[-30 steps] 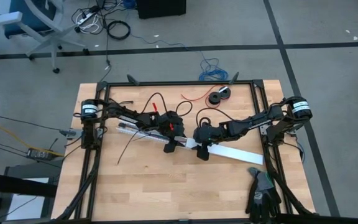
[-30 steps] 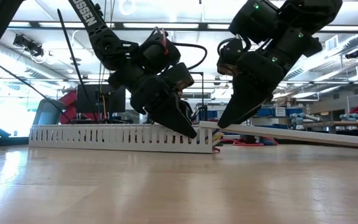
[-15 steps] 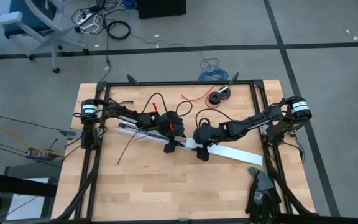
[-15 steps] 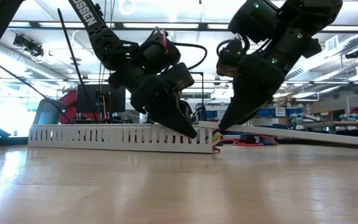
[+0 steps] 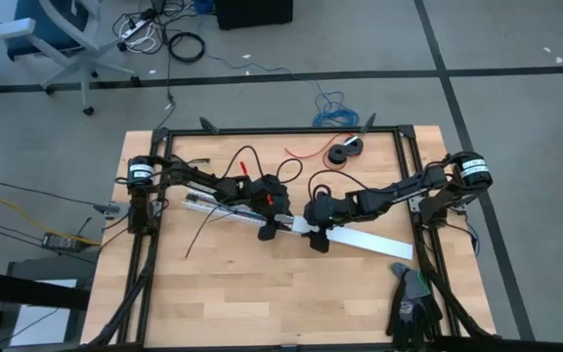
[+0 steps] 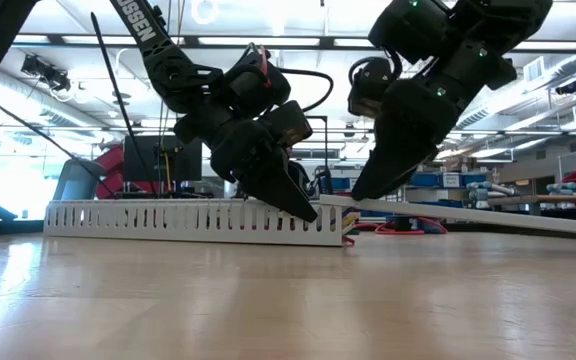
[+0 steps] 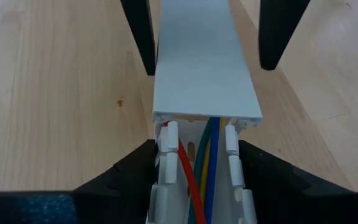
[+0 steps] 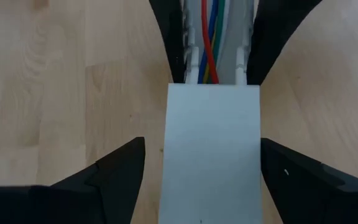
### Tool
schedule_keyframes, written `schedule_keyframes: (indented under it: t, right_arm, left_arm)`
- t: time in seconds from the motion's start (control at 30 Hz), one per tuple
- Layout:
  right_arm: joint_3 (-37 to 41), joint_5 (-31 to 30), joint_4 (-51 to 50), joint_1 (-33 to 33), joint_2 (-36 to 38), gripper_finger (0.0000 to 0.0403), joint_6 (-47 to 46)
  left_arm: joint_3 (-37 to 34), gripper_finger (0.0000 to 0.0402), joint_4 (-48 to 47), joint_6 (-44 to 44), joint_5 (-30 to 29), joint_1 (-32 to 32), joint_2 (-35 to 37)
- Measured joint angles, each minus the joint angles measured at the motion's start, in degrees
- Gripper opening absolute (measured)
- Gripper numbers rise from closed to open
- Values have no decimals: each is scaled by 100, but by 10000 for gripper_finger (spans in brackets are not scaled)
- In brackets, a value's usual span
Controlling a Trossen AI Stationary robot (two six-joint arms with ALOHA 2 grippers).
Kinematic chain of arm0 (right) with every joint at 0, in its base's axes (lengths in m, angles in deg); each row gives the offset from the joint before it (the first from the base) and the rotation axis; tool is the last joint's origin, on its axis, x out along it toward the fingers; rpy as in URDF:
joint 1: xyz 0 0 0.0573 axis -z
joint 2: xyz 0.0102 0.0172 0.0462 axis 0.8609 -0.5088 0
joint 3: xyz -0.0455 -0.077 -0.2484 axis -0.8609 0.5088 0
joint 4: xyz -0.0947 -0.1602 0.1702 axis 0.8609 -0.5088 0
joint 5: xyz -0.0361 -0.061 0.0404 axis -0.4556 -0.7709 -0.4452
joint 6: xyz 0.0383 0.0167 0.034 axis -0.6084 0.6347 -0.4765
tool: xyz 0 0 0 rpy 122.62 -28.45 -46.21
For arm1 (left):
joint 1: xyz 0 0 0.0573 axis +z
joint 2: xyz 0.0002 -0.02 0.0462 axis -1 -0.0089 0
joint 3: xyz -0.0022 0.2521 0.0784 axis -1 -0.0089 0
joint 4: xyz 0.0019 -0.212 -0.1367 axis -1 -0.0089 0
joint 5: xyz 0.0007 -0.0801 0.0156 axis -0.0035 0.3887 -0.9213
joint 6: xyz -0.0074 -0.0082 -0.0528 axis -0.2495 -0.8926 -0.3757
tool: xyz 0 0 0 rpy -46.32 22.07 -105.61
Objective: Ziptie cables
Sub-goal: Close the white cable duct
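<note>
A white slotted duct (image 5: 228,208) lies on the table with the cables (image 7: 199,180) inside it: red, blue, green and yellow wires, also seen in the right wrist view (image 8: 210,37). A flat white cover (image 5: 360,240) rests with one end (image 6: 328,199) on the duct's right end; its other end lies toward the table's right edge. My left gripper (image 7: 197,147) is shut on the duct just short of the cover's end. My right gripper (image 8: 202,144) stands open, one finger on either side of the cover, with a gap on one side only. My left gripper pinches the duct between its two fingers, one on each slotted side wall (image 7: 164,163), near the duct's right end. The fingers (image 6: 293,200) slant down from the table's left and lie along the duct. The duct stays flat on the table.
A black spool (image 5: 344,152) and a thin red wire (image 5: 306,152) lie at the far edge. Thin black strips (image 5: 200,227) stick up from the duct. Dark gloves (image 5: 413,303) sit at the near right corner. Black frame rails (image 5: 281,130) border the table.
</note>
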Motion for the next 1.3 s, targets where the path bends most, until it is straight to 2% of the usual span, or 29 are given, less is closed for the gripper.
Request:
schedule_keyframes:
  t: [0.27,0.4,0.5,0.6,0.73,0.8,0.93,1.3]
  right_arm:
    - [-2,-2,-7,158,432,291,-118]
    - [-4,76,-169,179,552,264,-309]
    - [-4,317,-328,177,553,216,-373]
    - [-4,480,-457,149,531,147,-469]
    - [-4,442,-541,67,523,47,-564]
    - [-4,229,-525,-6,522,13,-481]
    - [-7,-226,-456,-112,518,10,-364]
    - [-8,-100,-147,-46,392,0,-472]
  left_arm:
    - [0,219,7,-116,-13,0,-2]
    - [0,219,7,-116,-15,0,-2]
    - [0,219,7,-116,-13,0,-2]
    - [-2,219,7,-116,-13,0,-2]
    - [-2,219,10,-116,-11,0,-2]
    - [-2,219,12,-116,-11,0,-2]
    - [-6,219,21,-114,-11,0,-2]
    - [-9,219,113,-116,-13,0,-11]
